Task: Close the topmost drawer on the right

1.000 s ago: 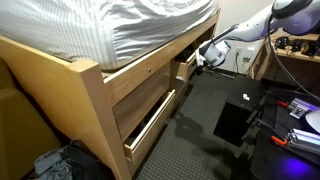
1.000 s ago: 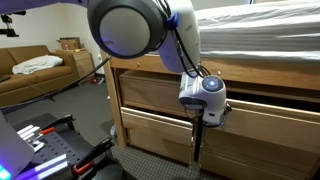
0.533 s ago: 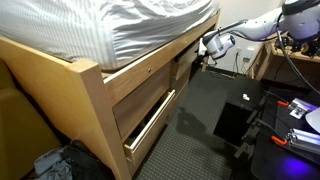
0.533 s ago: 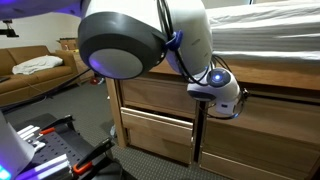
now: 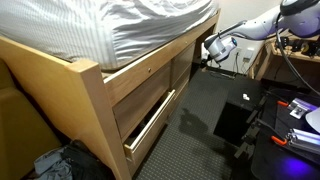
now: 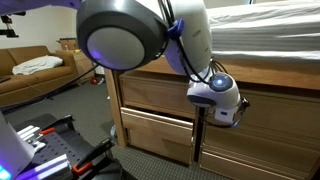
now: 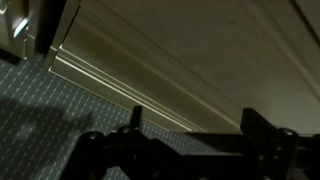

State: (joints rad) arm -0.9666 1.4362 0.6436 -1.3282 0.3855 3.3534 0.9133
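The topmost right drawer (image 6: 272, 108) looks nearly flush with the bed frame (image 6: 150, 72). The gripper (image 6: 228, 110), fingers spread and empty, is clear of it; little seems left.

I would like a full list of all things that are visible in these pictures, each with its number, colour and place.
bedding: one, grey-white striped, on top of the bed
bed frame: one, light wood, under the bedding
drawers: several, light wood, under the bed
lower drawer: one, light wood, standing open
sofa: one, brown, across the room
cloth: one, white, on the sofa
cardboard box: one, brown, near the sofa
floor covering: dark, beside the bed
robot arm: one, white
gripper: one, black, open, facing a drawer front
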